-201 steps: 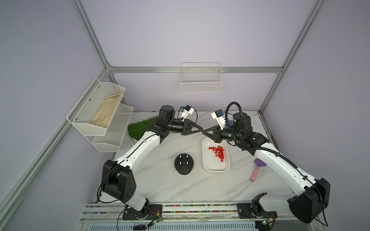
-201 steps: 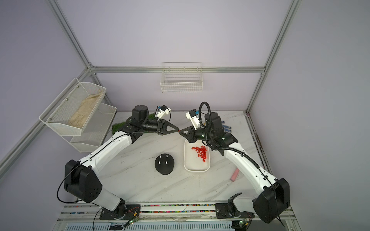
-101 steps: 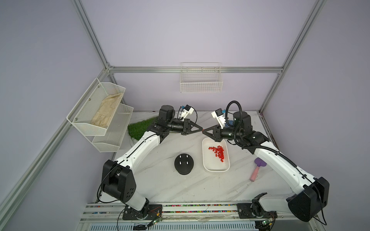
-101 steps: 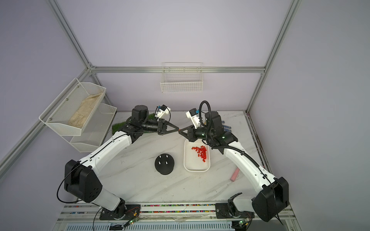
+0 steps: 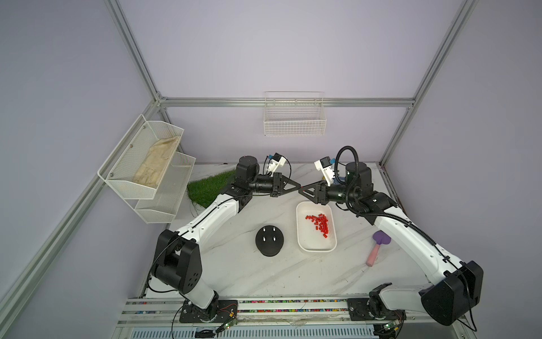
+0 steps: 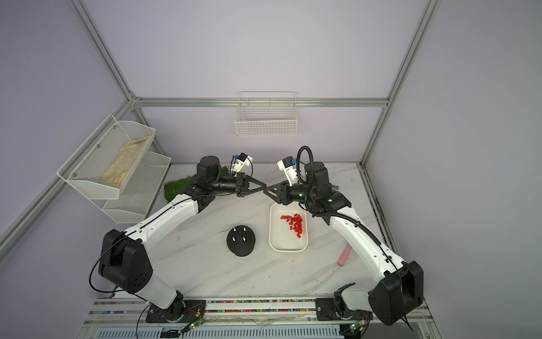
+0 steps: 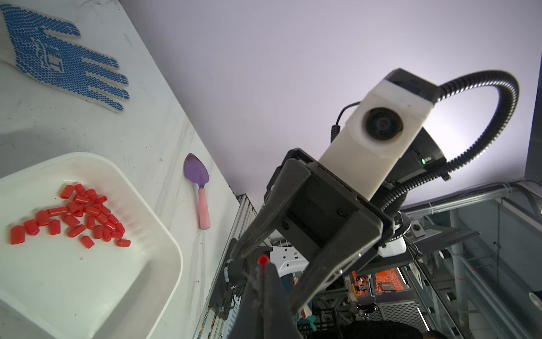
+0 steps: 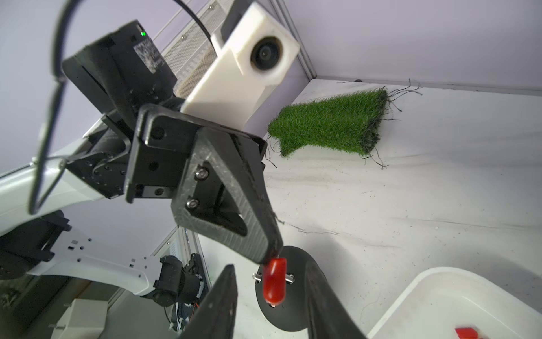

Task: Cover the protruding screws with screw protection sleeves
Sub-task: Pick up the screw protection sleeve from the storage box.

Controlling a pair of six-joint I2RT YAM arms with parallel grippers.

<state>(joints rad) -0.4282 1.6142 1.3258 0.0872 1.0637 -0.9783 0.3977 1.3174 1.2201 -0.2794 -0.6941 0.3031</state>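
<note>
2 claws tip to tip in mid-air over the counter, just behind the white tray; left claw clenched on 1 red sleeve, pinched by 1 end at the very fingertips, the rest jutting out free; right claw released, its 2 fingers spread on either side of that sleeve, apart from it in the right wrist view; same spread plain from the left wrist view, with the red tip poking out past the left claw's closed fingers. Loose heap of screw protection sleeves in the tray, mostly toward the right arm's side; 4 protruding screws in a square on the black dome base, upright, all uncovered; base on the counter just beside the tray, on the left arm's side, apart from both claws. Purple-bladed, pink-handled trowel flat on the counter on the tray's other side, near the right arm; patch of artificial grass at the back of the counter beneath the left arm; blue-dotted work glove flat on the counter beyond the tray, shown in the left wrist view. 2-tier mesh shelf on the side wall with beige cloth in the upper tier; wire basket on the back wall.
</note>
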